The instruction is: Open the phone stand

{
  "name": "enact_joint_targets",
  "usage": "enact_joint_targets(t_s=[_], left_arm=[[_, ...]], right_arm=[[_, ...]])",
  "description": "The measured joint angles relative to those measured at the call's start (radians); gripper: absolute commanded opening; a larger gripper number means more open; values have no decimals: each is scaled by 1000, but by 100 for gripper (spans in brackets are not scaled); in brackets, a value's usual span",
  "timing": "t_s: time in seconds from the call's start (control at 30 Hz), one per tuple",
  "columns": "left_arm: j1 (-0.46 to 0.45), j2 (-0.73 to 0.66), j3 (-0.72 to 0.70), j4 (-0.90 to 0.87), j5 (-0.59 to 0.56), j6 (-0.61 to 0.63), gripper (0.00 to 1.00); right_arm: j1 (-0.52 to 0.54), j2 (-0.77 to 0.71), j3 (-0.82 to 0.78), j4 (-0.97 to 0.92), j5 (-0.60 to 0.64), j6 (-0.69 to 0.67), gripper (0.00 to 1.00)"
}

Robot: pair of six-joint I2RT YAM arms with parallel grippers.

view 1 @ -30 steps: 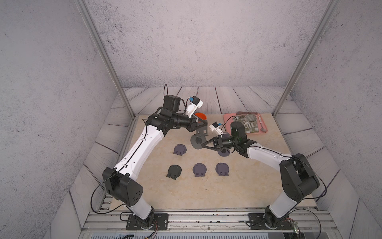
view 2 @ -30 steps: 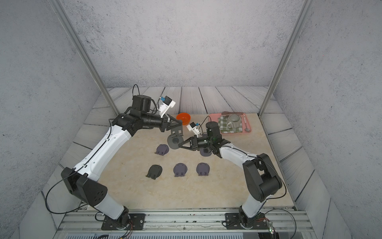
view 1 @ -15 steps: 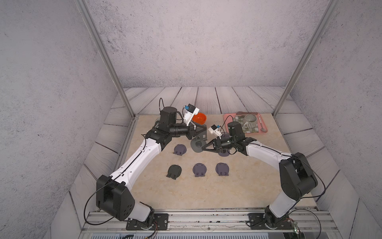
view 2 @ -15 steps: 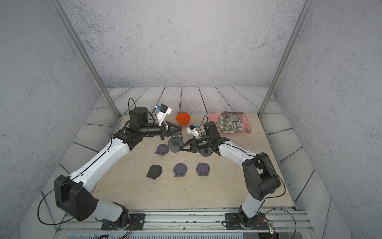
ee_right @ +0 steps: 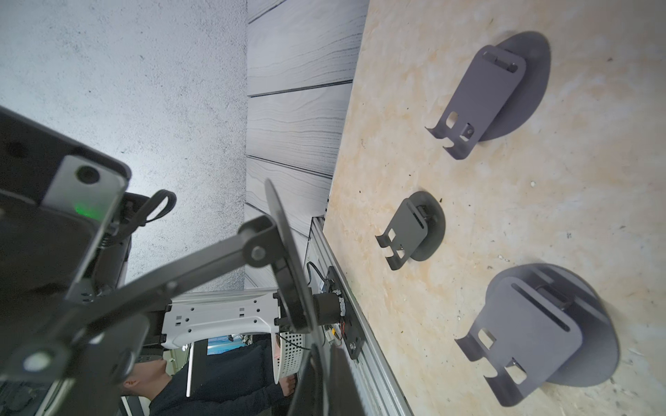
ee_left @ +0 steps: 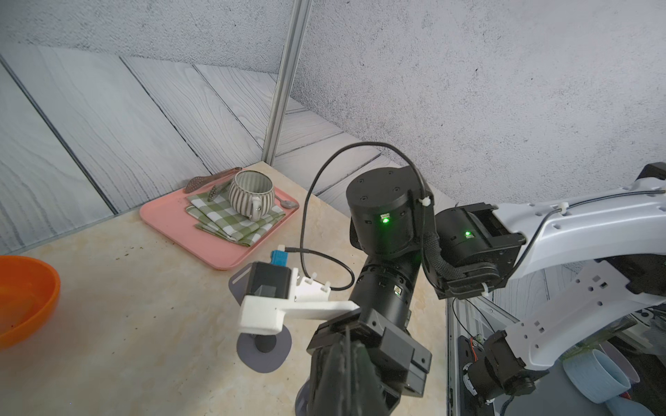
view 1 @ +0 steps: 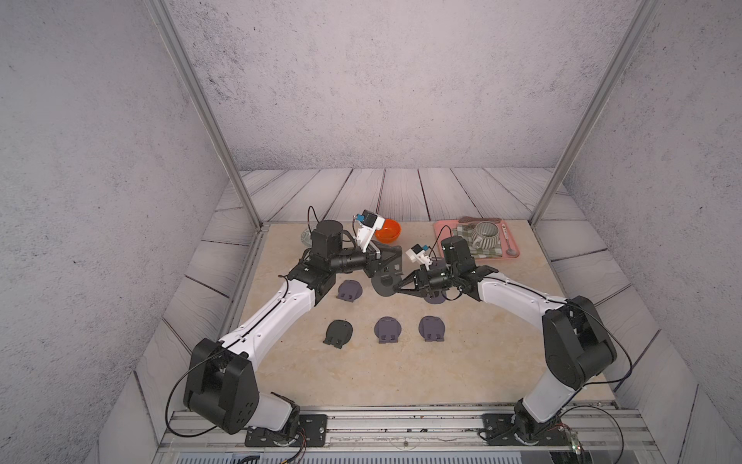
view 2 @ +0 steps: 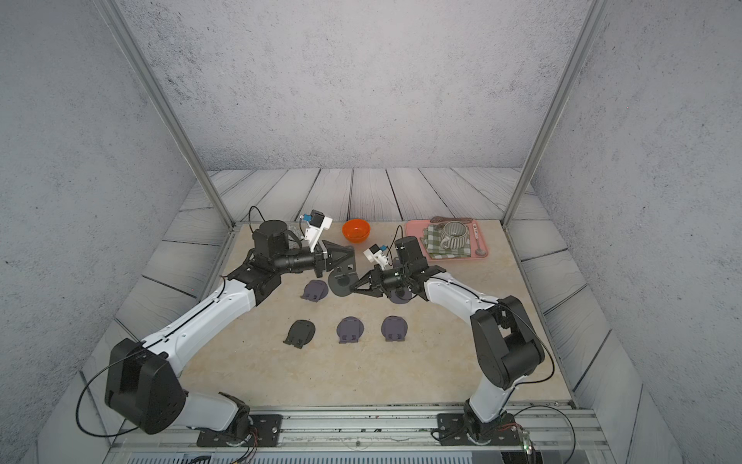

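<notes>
Left gripper (view 1: 397,252) is closed on the upper plate of the stand (view 1: 383,283), and right gripper (view 1: 395,287) is closed on the rim of its round base disc. Both arms reach inward from the near rail and meet at the stand. The stand hangs clear of the table (view 1: 441,373), near the middle of its width and toward the far half, and is supported only by the two closed jaws. In both top views the plate sits above and behind the disc, and the two parts stand apart at an angle. The right wrist view shows the disc edge-on, with a hinged arm (ee_right: 216,259) running from its centre toward the left gripper. Five other stands (view 1: 388,329) rest on the table, four folded with the plate over the disc and the one beneath the right gripper already open. Three form a row nearer the rail, one lies just beside the held stand under the left wrist, and one is partly hidden beneath the right gripper. An orange bowl (view 1: 388,232) sits at the far edge behind the left gripper. A pink tray (ee_left: 165,216) in the far right corner carries a checked cloth (ee_left: 230,227), a striped mug (ee_left: 250,194) and a spoon (ee_left: 288,204).
</notes>
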Motion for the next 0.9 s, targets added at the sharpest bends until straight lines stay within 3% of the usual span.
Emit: enact_joint_targets(t_s=[0.6, 0.83, 0.9], left_arm=[[-13, 23, -54, 105, -38, -22, 0], [-12, 35, 39, -13, -50, 22, 0], [-6, 42, 54, -40, -36, 23, 0]], right_arm=[[-12, 11, 48, -114, 46, 13, 0], [-63, 19, 142, -173, 87, -85, 34], [-91, 16, 160, -172, 101, -113, 39]])
